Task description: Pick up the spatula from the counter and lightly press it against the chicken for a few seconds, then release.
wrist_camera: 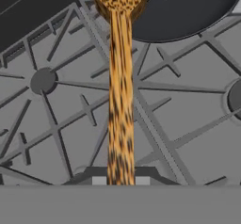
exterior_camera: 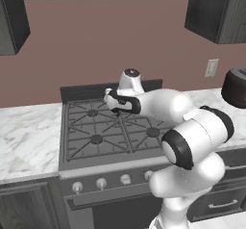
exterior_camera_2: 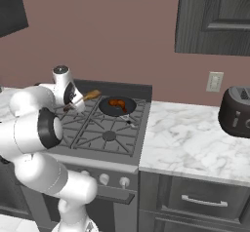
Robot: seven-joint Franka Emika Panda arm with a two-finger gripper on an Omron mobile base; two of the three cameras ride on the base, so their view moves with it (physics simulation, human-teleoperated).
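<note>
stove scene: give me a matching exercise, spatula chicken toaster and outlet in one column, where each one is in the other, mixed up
Column one
1 spatula
2 chicken
3 toaster
4 outlet

Column two
A on the wall
B in the pan
C in the shut gripper
D on the counter right of the stove

Pairs: 1-C, 2-B, 3-D, 4-A

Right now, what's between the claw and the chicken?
The spatula: the claw grips its handle, and it stretches over the stove grate to the pan holding the chicken. The hand view shows this best.
</note>
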